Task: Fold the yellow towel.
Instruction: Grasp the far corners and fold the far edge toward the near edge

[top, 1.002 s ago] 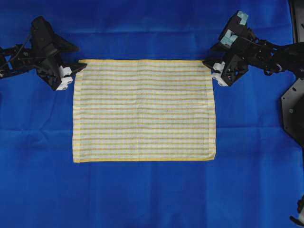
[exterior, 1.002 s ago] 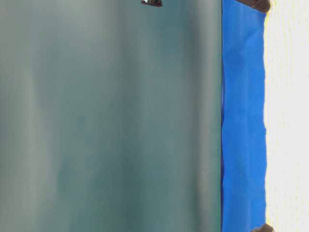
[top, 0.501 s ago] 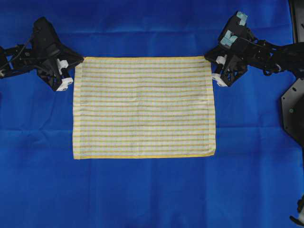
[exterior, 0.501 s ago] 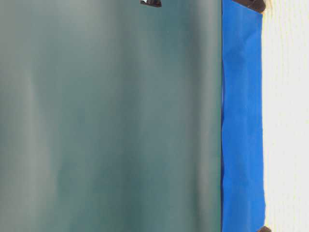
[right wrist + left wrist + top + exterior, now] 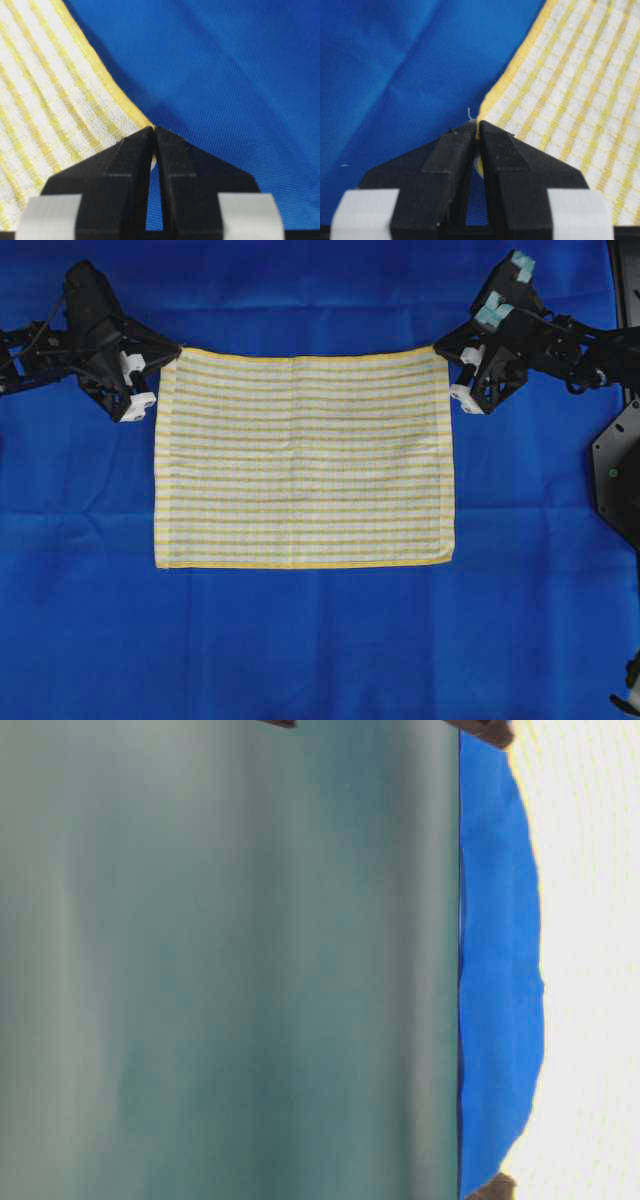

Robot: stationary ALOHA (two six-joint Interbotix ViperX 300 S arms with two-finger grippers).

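Towel corners pinched, both far ones. Yellow towel (image 5: 304, 458) spread over the blue cloth (image 5: 320, 640) on the worktop, long edges running left to right in the overhead view. Left tool (image 5: 172, 352) clenched on the far left corner; left wrist view shows the two black fingers (image 5: 452, 155) pressed together with the yellow hem (image 5: 510, 80) caught between their tips. Right tool (image 5: 441, 348) clenched on the far right corner; right wrist view shows the same, hem running up and away from the closed tips. Far edge between the two tools bows slightly. Near edge lies flat on the blue cloth, both near corners free. Table-level view is blurred: only blue cloth, pale towel and dark parts of the grippers distinguishable.
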